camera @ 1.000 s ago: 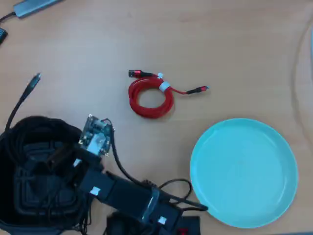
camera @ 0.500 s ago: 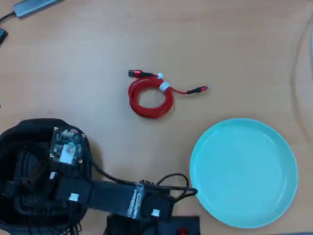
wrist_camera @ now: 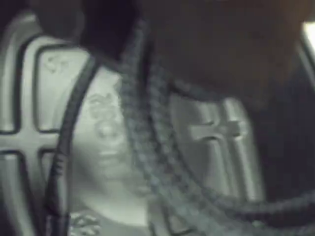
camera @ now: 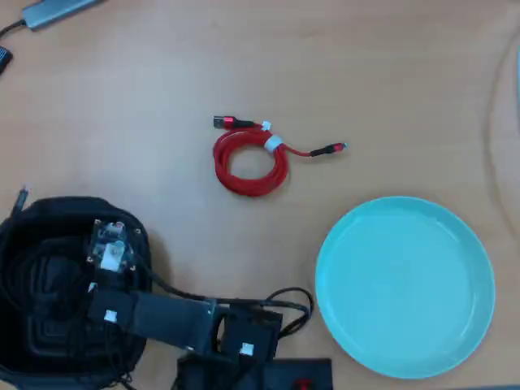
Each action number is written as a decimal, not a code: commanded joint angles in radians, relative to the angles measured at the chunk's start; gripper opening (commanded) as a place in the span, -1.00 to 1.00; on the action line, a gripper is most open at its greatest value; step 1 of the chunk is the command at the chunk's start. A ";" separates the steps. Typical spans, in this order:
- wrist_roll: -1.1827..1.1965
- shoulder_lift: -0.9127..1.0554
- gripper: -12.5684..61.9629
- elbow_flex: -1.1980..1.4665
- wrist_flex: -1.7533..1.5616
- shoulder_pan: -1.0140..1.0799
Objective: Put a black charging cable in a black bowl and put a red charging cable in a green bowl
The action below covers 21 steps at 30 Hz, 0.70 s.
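Note:
The black charging cable (wrist_camera: 147,147), braided, lies across the ribbed floor of the black bowl (wrist_camera: 29,132) close under the wrist camera. In the overhead view the arm reaches into the black bowl (camera: 49,208) at the lower left, and my gripper (camera: 61,272) is down inside it, dark against dark. A blurred dark jaw fills the top of the wrist view; whether it holds the cable does not show. The red charging cable (camera: 248,158) lies coiled on the table at centre. The green bowl (camera: 455,244) sits empty at the lower right.
The arm's base (camera: 244,349) and its thin black wires (camera: 286,305) lie between the two bowls at the bottom edge of the overhead view. A grey device (camera: 57,10) sits at the top left corner. The table is brown wood.

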 commanded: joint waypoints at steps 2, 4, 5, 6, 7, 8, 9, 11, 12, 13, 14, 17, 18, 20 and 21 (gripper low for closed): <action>-0.012 0.029 -0.83 0.018 -0.178 -0.005; -0.015 0.040 -0.83 0.078 -0.179 -0.006; -0.017 0.063 -0.83 0.097 -0.179 -0.002; -0.015 0.089 -0.83 0.112 -0.179 0.008; -0.014 0.106 -0.82 0.126 -0.181 0.018; -0.015 0.118 -0.82 0.141 -0.183 0.031; -0.015 0.124 -0.82 0.158 -0.183 0.040; -0.014 0.137 -0.82 0.183 -0.186 0.054; -0.012 0.141 -0.82 0.187 -0.184 0.057; -0.012 0.146 -0.81 0.190 -0.183 0.055; -0.012 0.146 -0.77 0.190 -0.183 0.055; -0.006 0.146 -0.52 0.184 -0.173 0.052; -0.005 0.146 -0.42 0.183 -0.170 0.051; -0.003 0.158 -0.23 0.181 -0.155 0.049; -0.002 0.169 -0.16 0.181 -0.146 0.049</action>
